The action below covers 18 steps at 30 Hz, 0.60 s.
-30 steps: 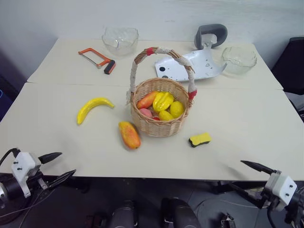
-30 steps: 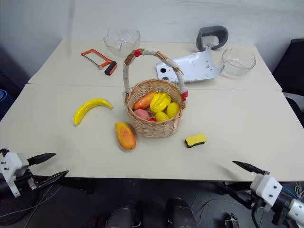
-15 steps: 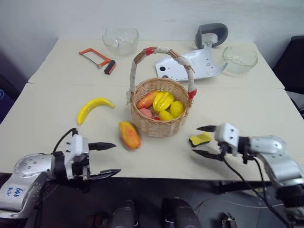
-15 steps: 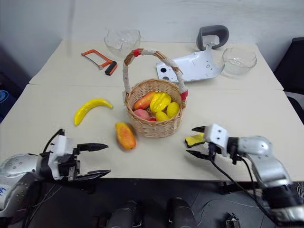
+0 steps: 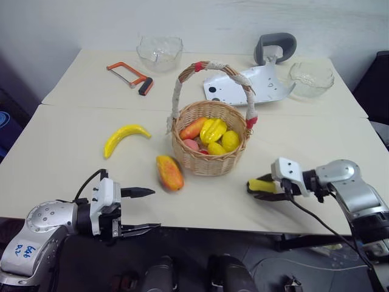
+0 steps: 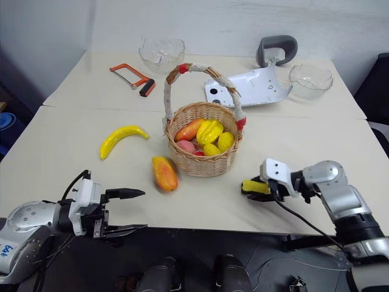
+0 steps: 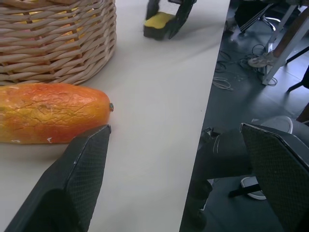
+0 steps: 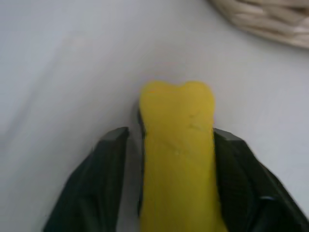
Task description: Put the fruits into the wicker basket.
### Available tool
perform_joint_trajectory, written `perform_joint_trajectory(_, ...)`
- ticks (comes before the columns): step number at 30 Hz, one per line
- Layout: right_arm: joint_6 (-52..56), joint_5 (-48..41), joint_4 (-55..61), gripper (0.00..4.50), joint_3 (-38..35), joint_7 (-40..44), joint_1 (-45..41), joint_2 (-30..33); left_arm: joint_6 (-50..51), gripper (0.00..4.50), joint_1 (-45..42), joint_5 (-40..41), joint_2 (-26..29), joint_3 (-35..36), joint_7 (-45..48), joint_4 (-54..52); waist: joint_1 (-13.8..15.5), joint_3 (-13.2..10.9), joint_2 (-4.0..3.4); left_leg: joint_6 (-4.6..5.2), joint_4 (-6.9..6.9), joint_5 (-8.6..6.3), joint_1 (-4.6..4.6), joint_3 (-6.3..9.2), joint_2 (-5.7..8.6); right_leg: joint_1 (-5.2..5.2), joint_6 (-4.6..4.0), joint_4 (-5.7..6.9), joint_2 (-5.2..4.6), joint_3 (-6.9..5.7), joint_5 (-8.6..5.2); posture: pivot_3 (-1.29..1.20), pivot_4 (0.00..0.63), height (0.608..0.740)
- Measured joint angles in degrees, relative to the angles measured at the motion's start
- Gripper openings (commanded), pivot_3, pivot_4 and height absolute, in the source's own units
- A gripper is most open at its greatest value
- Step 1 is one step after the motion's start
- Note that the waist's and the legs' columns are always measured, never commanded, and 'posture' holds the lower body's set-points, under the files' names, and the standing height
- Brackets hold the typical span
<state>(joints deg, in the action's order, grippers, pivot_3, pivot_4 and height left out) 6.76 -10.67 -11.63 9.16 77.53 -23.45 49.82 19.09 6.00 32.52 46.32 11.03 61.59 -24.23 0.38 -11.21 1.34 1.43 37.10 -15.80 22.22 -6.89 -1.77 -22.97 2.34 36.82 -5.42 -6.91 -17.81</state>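
The wicker basket stands mid-table with several small yellow, orange and pink fruits inside. A yellow banana lies to its left. An orange-yellow mango lies just in front of it, also in the left wrist view. My left gripper is open at the table's front edge, pointing toward the mango from its left. My right gripper is shut on the yellow-and-black sponge, in front and right of the basket.
Two clear glass bowls stand at the back. An orange hacksaw lies back left. A white panel with a grey handle lies behind the basket. The table's front edge runs under the left gripper's front finger and in front of the right gripper.
The left gripper rose a little and the right gripper came down a little. The right gripper moved in to the sponge and closed around it. The left gripper swung right toward the mango, staying open.
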Motion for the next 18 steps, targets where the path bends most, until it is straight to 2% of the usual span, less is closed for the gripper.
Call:
perform_joint_trajectory(2,1.21,-1.82,2.21,1.15,-2.44,-0.09,3.44,0.35,0.01,4.50,-1.26,0.15,0.01,0.16,0.37,0.22,0.12,0.00,0.00,-0.01,0.00,-0.01,-0.01,0.01,-0.01,0.02,0.00,-0.01,0.01,-0.02,0.00,0.00,0.150,0.740)
perform_joint_trajectory(7,14.64,-8.15,10.37,1.14,-14.44,-7.94,15.78,1.29,1.17,4.50,-5.43,1.50,-1.38,-0.90,0.10,0.34,0.71,-0.03,-0.07,0.00,0.00,0.00,0.02,0.00,0.00,0.03,0.04,-0.04,0.00,0.00,0.01,0.00,0.150,0.740)
perform_joint_trajectory(10,19.74,-7.97,9.00,1.14,-21.46,-15.08,17.48,3.79,3.23,4.50,-9.11,3.45,-2.48,-0.99,-0.81,0.37,0.80,-0.03,-0.17,0.01,0.04,0.01,0.00,-0.07,0.01,0.03,0.07,-0.05,0.00,0.03,0.03,0.00,0.150,0.740)
perform_joint_trajectory(14,16.90,-4.01,-1.68,1.14,-22.82,-19.47,10.86,6.02,5.31,4.50,-15.30,4.76,-4.90,-3.14,-1.27,0.76,0.03,-0.02,-0.21,-0.02,-0.01,0.06,-0.08,-0.15,-0.01,0.06,0.07,-0.01,0.06,0.04,0.03,0.00,0.150,0.740)
perform_joint_trajectory(18,10.57,2.64,-17.57,1.14,-18.81,-26.26,-2.00,5.17,5.61,4.50,-16.79,4.72,-6.13,-5.62,-0.68,2.78,-1.23,-0.07,-0.30,-0.51,-0.05,0.35,-0.04,-0.24,-0.03,-0.08,0.08,0.05,0.14,0.09,0.02,0.00,0.150,0.740)
